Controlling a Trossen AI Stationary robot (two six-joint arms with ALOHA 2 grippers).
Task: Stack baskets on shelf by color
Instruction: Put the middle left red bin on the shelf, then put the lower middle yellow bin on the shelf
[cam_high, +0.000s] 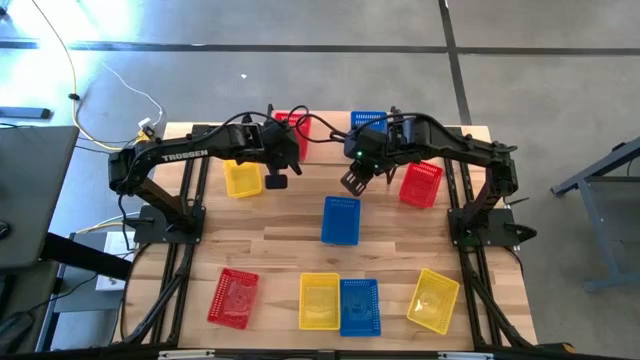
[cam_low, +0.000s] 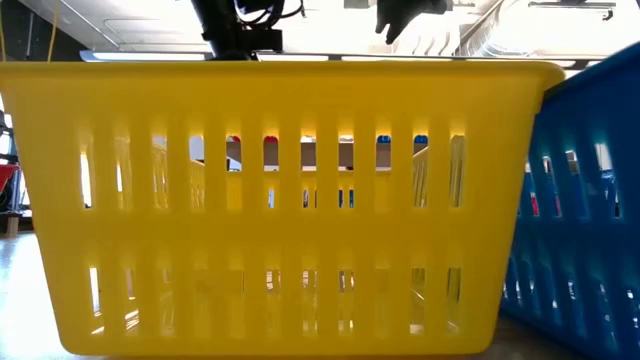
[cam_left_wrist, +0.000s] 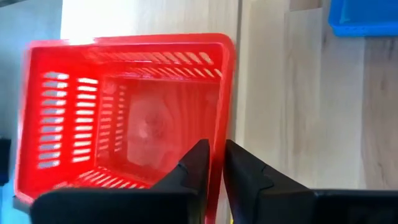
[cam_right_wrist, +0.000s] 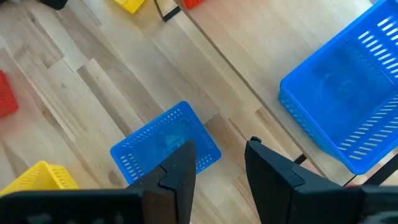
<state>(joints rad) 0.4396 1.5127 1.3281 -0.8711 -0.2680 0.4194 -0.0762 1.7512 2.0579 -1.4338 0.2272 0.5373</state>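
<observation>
Our left gripper (cam_left_wrist: 214, 163) narrowly straddles the red basket's (cam_left_wrist: 124, 112) wall on the shelf (cam_left_wrist: 267, 93); the mid-desk blue basket (cam_right_wrist: 165, 146) lies below our partly open, empty right gripper (cam_right_wrist: 217, 162).

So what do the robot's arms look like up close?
Both arms are black, jointed metal with black cables looping along them. The left arm has white "TROSSEN" lettering. The right arm shows a small green light. Each ends in two dark, pointed fingers.

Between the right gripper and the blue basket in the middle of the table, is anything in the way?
No. In the high view, only bare wood separates the right gripper from the blue basket.
</observation>
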